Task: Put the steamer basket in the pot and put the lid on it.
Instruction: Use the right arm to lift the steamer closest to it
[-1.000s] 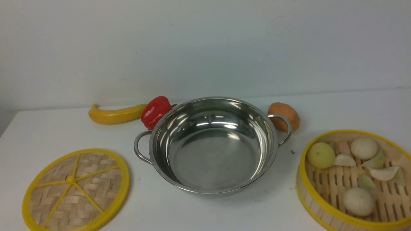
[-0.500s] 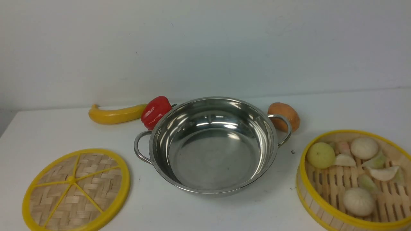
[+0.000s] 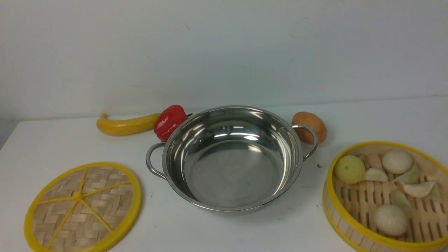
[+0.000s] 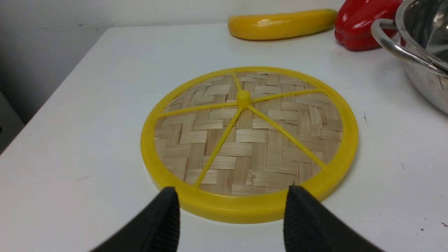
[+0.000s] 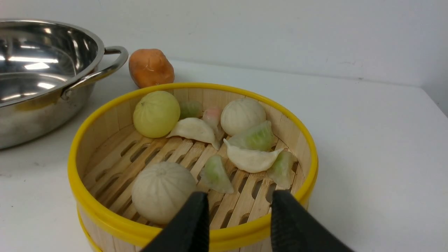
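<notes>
Layout on the white table, left to right:

1. The lid lies flat at the left, spokes up, well apart from the pot. The left pincer hovers just short of the lid's near rim. Its jaws are set wide and hold nothing. This placing appears to prepare a rim grasp, but the lid goes on last, so this arm probably waits.

2. A yellow banana and a red pepper lie behind. The pepper sits just beside the pot's far-left rim. Neither belongs to the task, and both appear clear of the transfer paths.

3. The pot stands at the centre, mouth up and empty, with one handle to each side. It is ready to receive the basket.

4. An orange-brown potato lies just behind the right handle.

5. The steamer basket rests on the table at the right, near the pot but apart from it. It carries buns and dumplings, so it should probably be kept level when lifted. The right pincer hangs over the basket's near rim, jaws parted and gripping nothing. It seems placed to close on the wall there.

Judged status: neither placement is done. The first step is the basket grasp
</notes>
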{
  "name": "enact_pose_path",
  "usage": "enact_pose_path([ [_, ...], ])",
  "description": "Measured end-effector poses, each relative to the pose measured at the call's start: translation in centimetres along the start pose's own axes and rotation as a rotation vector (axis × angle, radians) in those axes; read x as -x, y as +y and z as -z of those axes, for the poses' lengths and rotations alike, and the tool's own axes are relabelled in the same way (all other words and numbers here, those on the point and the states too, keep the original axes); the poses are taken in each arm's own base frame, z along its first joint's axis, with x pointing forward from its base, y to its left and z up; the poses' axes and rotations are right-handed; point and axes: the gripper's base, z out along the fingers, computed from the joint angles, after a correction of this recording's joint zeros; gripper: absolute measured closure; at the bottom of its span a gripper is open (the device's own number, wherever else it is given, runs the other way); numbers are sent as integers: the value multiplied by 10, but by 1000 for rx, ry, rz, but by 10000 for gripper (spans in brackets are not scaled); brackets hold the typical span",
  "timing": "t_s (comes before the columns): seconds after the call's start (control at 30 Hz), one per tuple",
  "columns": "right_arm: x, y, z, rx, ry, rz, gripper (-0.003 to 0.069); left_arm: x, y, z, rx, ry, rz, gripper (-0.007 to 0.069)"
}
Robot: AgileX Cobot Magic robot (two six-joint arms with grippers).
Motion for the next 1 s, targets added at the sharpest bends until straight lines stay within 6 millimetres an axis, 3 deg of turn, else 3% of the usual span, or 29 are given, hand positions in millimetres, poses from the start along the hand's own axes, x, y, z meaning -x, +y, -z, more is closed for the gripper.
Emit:
enact_pose_path([
  [0.9, 1, 0, 0, 5, -19, -13, 419, 0, 0, 0, 0, 0, 0, 246],
  [1.0, 22, -1, 7, 8, -66, -62, 419, 0, 0, 0, 0, 0, 0, 246],
])
